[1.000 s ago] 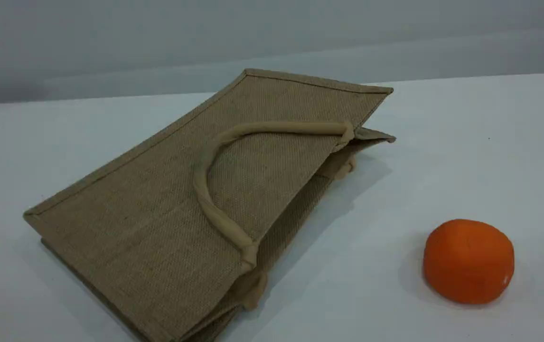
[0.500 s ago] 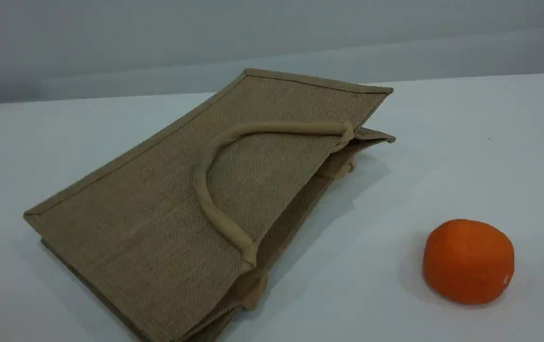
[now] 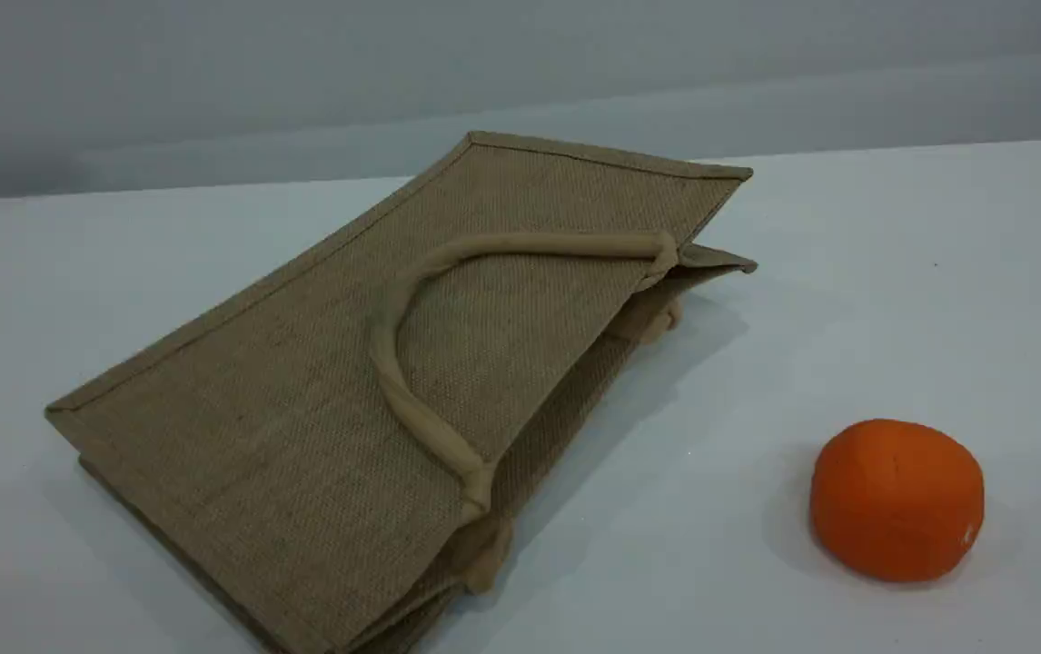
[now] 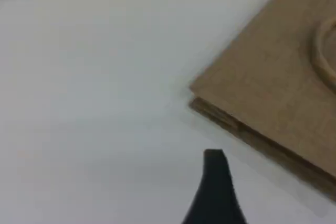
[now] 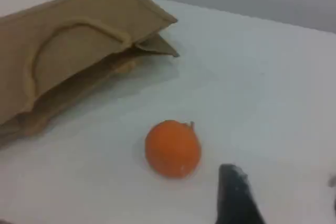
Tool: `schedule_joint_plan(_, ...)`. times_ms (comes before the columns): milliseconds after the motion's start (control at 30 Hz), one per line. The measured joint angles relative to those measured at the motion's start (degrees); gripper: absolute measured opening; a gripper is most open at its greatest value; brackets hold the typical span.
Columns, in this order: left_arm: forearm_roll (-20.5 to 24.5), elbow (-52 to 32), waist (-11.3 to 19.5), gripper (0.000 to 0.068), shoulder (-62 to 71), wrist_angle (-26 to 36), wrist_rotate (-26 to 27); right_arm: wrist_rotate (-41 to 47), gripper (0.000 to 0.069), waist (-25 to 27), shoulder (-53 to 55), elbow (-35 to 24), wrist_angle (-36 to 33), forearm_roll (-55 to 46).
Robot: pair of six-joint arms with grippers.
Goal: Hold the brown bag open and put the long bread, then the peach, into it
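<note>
Your brown bag (image 3: 302, 409) lies flat on its side on the table (image 3: 893, 272), left of centre, with its mouth turned to the right and only slightly agape. One beige handle (image 3: 530, 243) rests looped across the upper panel. An orange ball (image 3: 897, 498) sits on the near right, well apart from the bag. Your left gripper (image 4: 216, 182) hovers over bare table beside a corner of the bag without touching it. Its jaws are spread wide and hold nothing. Your right gripper (image 5: 236, 195) hangs high above the table, well short of the orange ball. Only one fingertip shows clearly, so you cannot tell how far its jaws are parted.
</note>
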State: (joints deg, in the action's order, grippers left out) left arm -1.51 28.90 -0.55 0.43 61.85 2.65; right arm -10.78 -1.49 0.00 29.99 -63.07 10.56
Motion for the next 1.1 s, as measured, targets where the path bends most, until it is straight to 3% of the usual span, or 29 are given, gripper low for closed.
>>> schedule_joint_plan(567,0.00,0.00,1.00,0.0493,-0.43,0.00,-0.17,-0.05,0.0247,-0.79,0.00,0.00,0.00,1.31)
schedule_joint_plan(1100,0.00,0.00,1.00,0.0493,-0.43,0.00,-0.17,0.00,0.0244,-0.79,0.00,0.00,0.00,1.31)
